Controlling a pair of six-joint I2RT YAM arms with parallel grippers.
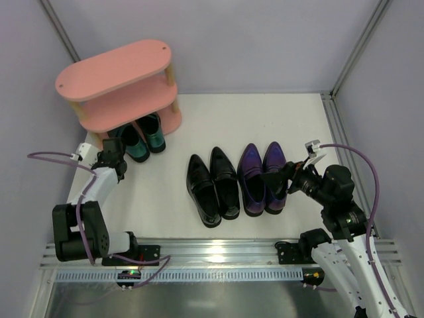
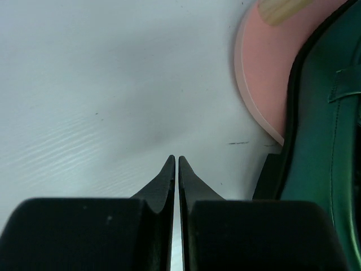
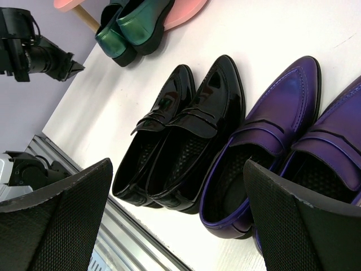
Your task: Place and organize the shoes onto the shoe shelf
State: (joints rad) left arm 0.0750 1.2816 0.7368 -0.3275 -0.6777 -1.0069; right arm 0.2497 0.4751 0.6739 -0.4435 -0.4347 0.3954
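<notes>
The pink three-tier shoe shelf (image 1: pixel 126 73) stands at the back left. A teal-green pair of shoes (image 1: pixel 140 138) sits on its lowest board, heels sticking out toward me. My left gripper (image 1: pixel 116 154) is shut on nothing just left of the teal heel (image 2: pixel 327 147), its tips (image 2: pixel 175 161) over bare table beside the pink board (image 2: pixel 265 73). The black pair (image 1: pixel 212 185) and the purple pair (image 1: pixel 263 173) stand side by side mid-table. My right gripper (image 1: pixel 275 182) hangs open over the purple heels (image 3: pixel 276 130), with nothing between its fingers (image 3: pixel 67 220).
A metal rail (image 1: pixel 218 252) runs along the near edge. Grey walls and frame posts close in the left, back and right sides. The shelf's top and middle boards carry nothing. A pale wooden post (image 2: pixel 282 8) shows above the lowest board.
</notes>
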